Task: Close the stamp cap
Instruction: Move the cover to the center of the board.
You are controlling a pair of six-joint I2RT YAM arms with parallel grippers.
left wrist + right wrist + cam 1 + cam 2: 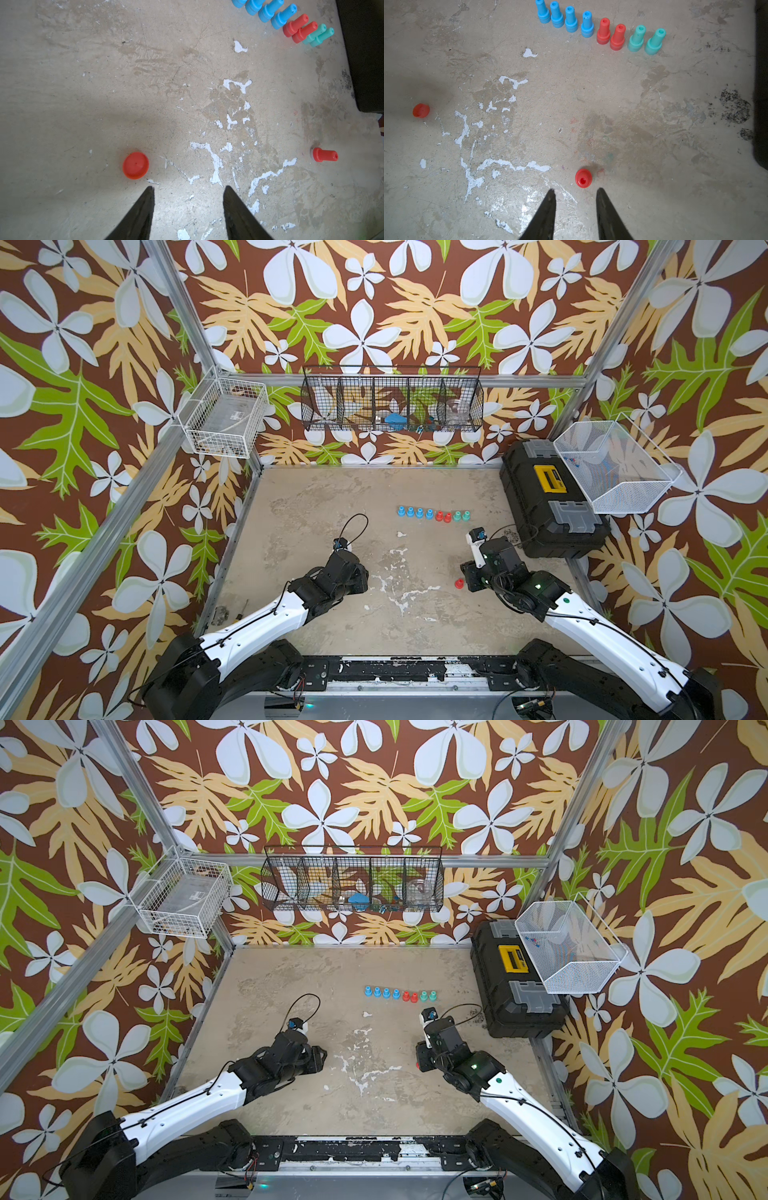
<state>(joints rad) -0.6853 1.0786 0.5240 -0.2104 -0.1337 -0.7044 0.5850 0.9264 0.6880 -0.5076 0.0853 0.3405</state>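
**Item 1. Red plastic stamp [583,178], stepped cylinder.** It has a wide round foot and a narrower handle with a hole in its top. It stands upright on the worn beige tabletop [311,497], handle up, and a pale band shows at the foot in the left wrist view. It sits just ahead of the right jaws, which are parted and empty. This is probably so that arm can take it by the handle.

**Item 2. Red plastic cap [135,165], shallow round disc.** It lies flat, seemingly with the hollow side up, well apart from the stamp. It sits just beside the left jaws, which are also spread with nothing between them. The layout suggests one piece per arm, to be brought together at the middle. The cap is not yet fitted.

**Item 3. Row of eight small plastic stamps [434,514]: four blue, two red, two teal.** They stand upright, side by side, towards the back, likely kept clear of the working area.

**Item 4. Black plastic toolbox with yellow label [552,506].** It sits at the right edge and plays no part.
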